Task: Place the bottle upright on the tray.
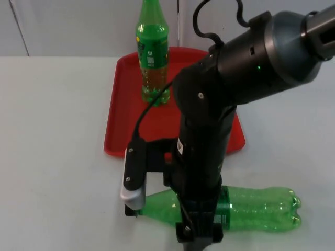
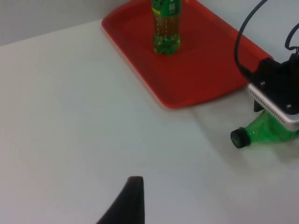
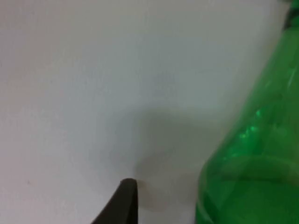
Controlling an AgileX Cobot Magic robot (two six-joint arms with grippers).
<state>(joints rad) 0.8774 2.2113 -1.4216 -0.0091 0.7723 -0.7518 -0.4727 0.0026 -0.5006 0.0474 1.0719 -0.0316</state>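
Right gripper [image 1: 199, 238] low over a lying empty green plastic bottle [image 1: 251, 209]; whether its fingers are spread or pinching cannot be told.
The bottle lies flat on the white table [image 1: 52, 157], just in front of the red plastic tray [image 1: 123, 99], long axis across the table, black cap [image 2: 239, 138] towards the left arm's side. A labelled green bottle [image 1: 152, 57] stands upright on the tray. The left gripper [image 2: 133, 205] waits above bare table.

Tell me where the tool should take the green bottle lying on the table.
Probably across the lying green bottle's round body, near the shoulder, coming straight down. It lies on its side in front of the red tray, its black cap pointing left, so both flanks are free. The right tool is already down over that part.
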